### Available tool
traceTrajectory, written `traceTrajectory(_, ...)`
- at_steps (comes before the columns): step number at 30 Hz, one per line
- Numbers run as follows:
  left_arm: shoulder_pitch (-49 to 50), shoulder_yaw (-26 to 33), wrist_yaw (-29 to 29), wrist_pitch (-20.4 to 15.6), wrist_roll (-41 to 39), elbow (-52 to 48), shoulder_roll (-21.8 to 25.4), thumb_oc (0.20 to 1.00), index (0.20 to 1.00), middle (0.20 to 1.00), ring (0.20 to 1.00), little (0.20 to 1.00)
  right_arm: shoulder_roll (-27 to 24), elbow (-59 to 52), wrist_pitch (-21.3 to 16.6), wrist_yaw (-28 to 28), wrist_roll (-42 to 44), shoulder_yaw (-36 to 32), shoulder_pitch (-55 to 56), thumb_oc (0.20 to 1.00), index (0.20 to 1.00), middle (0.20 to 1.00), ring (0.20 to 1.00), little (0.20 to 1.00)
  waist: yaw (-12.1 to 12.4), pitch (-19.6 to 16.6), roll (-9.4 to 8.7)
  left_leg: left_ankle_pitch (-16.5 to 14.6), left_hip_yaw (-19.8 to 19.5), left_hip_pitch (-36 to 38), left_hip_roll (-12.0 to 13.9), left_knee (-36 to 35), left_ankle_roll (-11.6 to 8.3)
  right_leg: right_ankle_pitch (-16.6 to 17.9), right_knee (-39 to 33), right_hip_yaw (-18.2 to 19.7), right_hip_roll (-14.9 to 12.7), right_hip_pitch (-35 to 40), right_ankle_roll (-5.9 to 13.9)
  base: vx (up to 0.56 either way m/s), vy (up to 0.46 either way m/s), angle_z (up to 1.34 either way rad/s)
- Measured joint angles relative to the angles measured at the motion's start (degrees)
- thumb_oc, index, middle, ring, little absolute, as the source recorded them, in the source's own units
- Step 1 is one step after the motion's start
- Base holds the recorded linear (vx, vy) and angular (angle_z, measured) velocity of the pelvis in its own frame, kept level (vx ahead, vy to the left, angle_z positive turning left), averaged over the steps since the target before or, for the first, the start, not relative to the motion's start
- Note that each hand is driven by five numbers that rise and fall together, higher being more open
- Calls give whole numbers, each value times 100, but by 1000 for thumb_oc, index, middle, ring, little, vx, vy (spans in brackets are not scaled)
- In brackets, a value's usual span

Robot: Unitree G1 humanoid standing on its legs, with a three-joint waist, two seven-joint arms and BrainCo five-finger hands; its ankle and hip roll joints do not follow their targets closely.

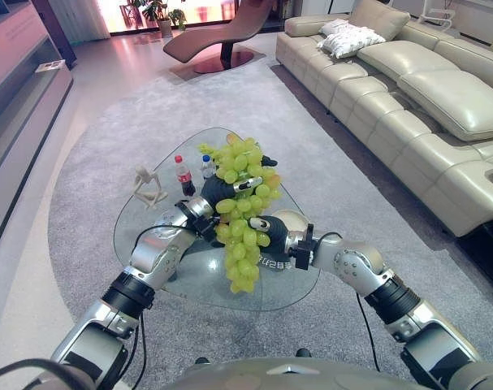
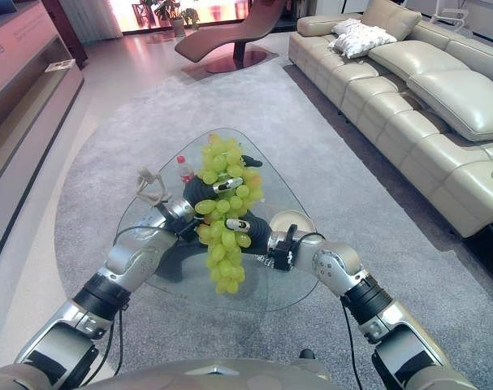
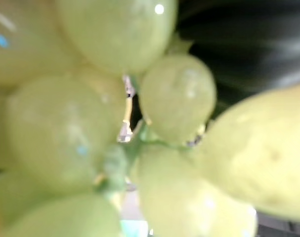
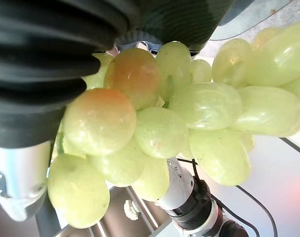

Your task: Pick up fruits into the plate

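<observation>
A big bunch of green grapes [image 1: 243,248] hangs in the air above the glass table [image 1: 144,236], held by my left hand alone. My left hand [image 1: 214,192] grips its upper part from the left, one silver finger lying across the fruit. My right hand [image 1: 274,238] is at the middle of the bunch from the right, fingers still open. The grapes [image 3: 177,96] press right up against the left wrist camera, and the grapes [image 4: 159,131] sit under the dark cover in the right wrist view. A cream plate [image 1: 293,218] rests on the table just behind the right hand.
Two small bottles [image 1: 183,175] and a white figurine [image 1: 149,189] stand on the table's far left. A long cream sofa [image 1: 408,89] runs along the right, and a brown lounge chair [image 1: 222,36] stands far back on the grey carpet.
</observation>
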Motion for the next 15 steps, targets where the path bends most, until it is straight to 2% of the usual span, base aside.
traceTrajectory(1, 0, -7, 0, 0, 58, 45, -8, 200, 200, 200, 200, 200, 2, 0, 0, -22, 0, 25, 0, 1000, 1000, 1000, 1000, 1000, -10, -9, 0, 0, 3, 0, 0, 0, 0, 0, 0, 3, 0, -2, 0, 0, 0, 0)
traceTrajectory(2, -1, -16, -1, 0, 131, 109, -34, 200, 200, 200, 200, 200, 0, 0, 5, -51, 0, 53, 0, 498, 498, 498, 498, 498, -14, -26, 1, 0, 17, 0, 0, 0, 0, 0, 0, 11, 0, -7, 0, 0, 0, 0)
traceTrajectory(3, -1, -17, -3, 1, 199, 143, -44, 200, 200, 200, 200, 200, 0, 0, 6, -106, 0, 69, 1, 200, 200, 200, 200, 200, -19, -35, -2, -1, 25, 1, 0, 0, 1, 1, 0, 13, 1, -7, 0, 0, 0, 0)
traceTrajectory(15, -1, -25, 91, 5, 455, 242, -247, 200, 200, 200, 200, 200, 93, 1, -117, -627, -19, 122, 40, 200, 200, 200, 200, 200, -46, -83, -4, -8, 40, 17, 0, -1, 1, 1, 0, 43, 2, -9, 0, 0, 0, 0)
